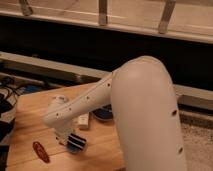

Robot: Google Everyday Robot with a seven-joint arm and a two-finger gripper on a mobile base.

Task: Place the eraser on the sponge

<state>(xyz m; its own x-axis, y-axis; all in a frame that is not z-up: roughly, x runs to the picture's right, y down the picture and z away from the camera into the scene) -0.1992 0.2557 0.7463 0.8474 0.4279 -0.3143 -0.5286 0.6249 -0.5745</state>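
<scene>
Nearest, at the left of the wooden table [30, 122], lies a flat red oval object [41, 151]. Just right of it the gripper [76, 143] hangs low over the table top, dark and pointing down; whether it is wide, narrow or holding anything cannot be told. Just beyond the gripper and slightly to its right lies what looks like the eraser [83, 121], a small white oblong lying flat on the wood, close to the gripper but not in it. Right of the eraser and a little farther sits a dark blue rounded object [102, 114], partly hidden behind the white arm [145, 115], which fills the right side. Dark cables [7, 97] lie at the far left edge. Beyond the table runs a grey ledge [50, 67], then a dark wall.
</scene>
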